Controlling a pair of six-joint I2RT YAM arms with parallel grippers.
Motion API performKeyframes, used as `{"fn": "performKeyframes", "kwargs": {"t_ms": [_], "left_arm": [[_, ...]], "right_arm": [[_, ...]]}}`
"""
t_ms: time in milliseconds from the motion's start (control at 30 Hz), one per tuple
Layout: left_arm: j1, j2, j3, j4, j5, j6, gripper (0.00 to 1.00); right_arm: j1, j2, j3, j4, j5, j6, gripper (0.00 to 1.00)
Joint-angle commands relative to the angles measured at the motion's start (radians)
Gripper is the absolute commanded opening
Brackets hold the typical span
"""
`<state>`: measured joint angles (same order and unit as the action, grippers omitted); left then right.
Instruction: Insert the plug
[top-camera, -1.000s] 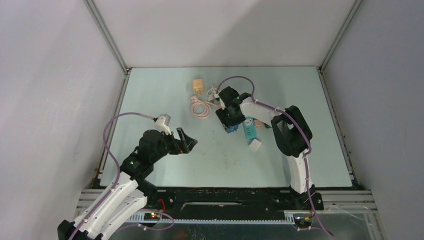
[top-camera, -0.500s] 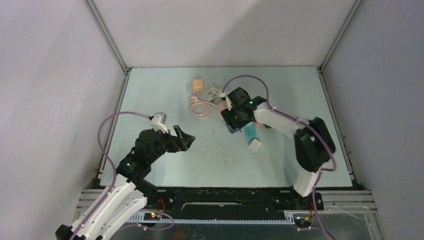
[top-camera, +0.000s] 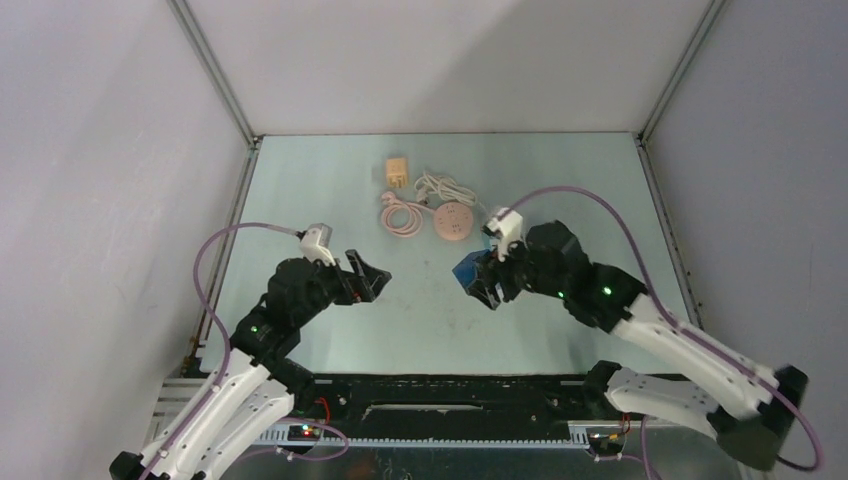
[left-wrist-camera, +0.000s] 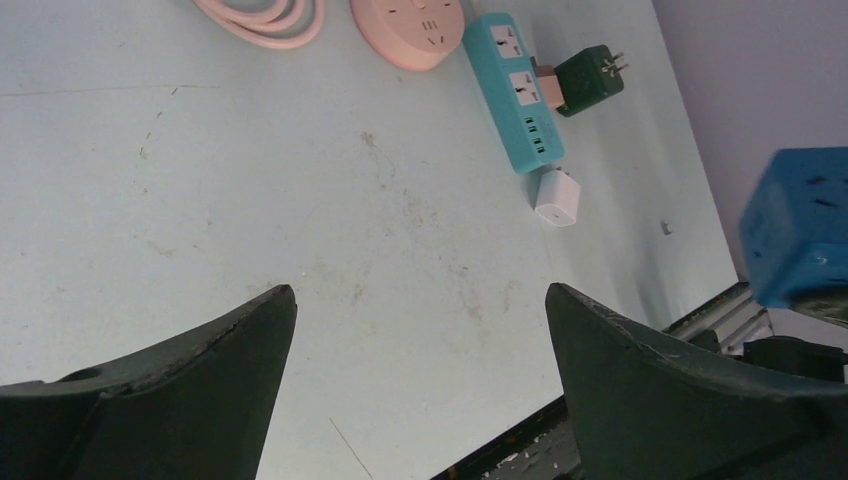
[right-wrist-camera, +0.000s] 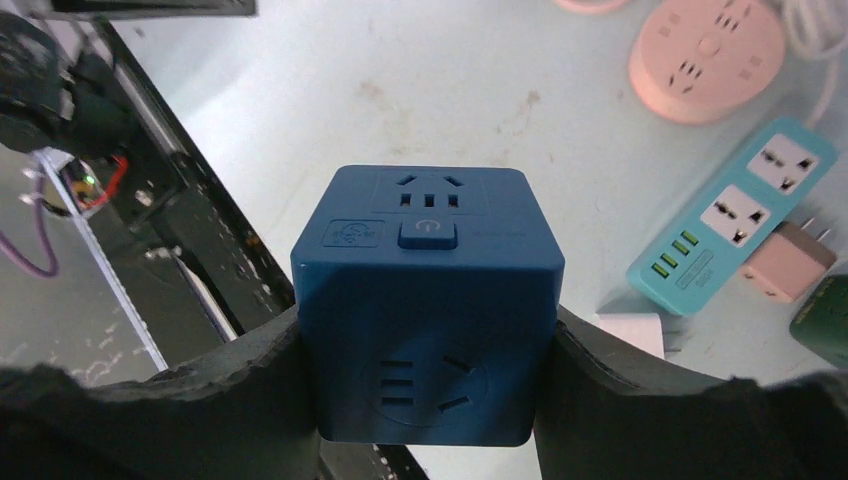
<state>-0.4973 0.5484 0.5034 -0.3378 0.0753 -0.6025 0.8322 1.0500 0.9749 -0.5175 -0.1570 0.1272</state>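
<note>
**Lifted and gripped, nothing plugged in yet**

Grips the blue cube socket (right-wrist-camera: 428, 300) with the right jaws, clenched on its two flanks. Turns its button face and one set of slots toward the right wrist camera. Holds it clear of the desk (top-camera: 330, 200), just right of centre in the overhead view and at the right edge of the left wrist view. Keeps the left jaws released, spread wide with nothing between them, over bare desk left of centre.

Counts as done, judging from this: socket picked up and presented. Left to do: take a plug, line its pins up with a free face of the cube, press it home. Shows no pins in any visible slot of the cube.

Cannot tell for sure which plug is meant. Likely candidates, all lying on the desk untouched:
- the orange plug (top-camera: 397, 171), upper centre of the overhead view
- the green plug (left-wrist-camera: 590, 78), beside the teal power strip (left-wrist-camera: 515, 90) at the top of the left wrist view
- the white charger (left-wrist-camera: 556, 196), just below that strip

Also lying unused near the top of the overhead view: the pink round socket (top-camera: 452, 220) and the pink coiled cable (top-camera: 400, 215).
</note>
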Motion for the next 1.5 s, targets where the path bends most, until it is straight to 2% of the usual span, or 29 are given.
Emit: {"fn": "performKeyframes", "kwargs": {"t_ms": [0,133,267,533,767,967,1200,1467], "left_arm": [[-0.001,-0.016,0.084,0.000,0.036,-0.026,0.98],[-0.001,-0.017,0.092,0.013,0.071,-0.059,0.98],[-0.001,0.027,0.132,0.007,0.153,-0.104,0.98],[-0.028,0.159,0.193,0.004,0.380,-0.221,0.98],[-0.095,0.199,0.252,-0.019,0.436,-0.285,0.98],[-0.120,0.270,0.267,0.058,0.580,-0.388,0.98],[-0.255,0.350,0.355,-0.062,0.527,-0.333,1.00],[-0.290,0.405,0.330,-0.127,0.474,-0.287,0.97]], "right_arm": [[0.016,-0.212,-0.104,0.188,0.064,0.040,0.27],[0.019,-0.355,-0.191,0.237,0.075,0.014,0.27],[0.020,-0.385,-0.211,0.216,0.021,-0.009,0.27],[0.034,-0.302,-0.211,0.216,-0.076,-0.061,0.26],[0.150,-0.226,-0.206,0.225,-0.008,-0.115,0.26],[0.274,-0.145,-0.191,0.249,0.065,-0.148,0.25],[0.364,-0.034,-0.152,0.293,0.090,-0.150,0.24],[0.397,-0.005,-0.137,0.318,0.118,-0.149,0.24]]}}
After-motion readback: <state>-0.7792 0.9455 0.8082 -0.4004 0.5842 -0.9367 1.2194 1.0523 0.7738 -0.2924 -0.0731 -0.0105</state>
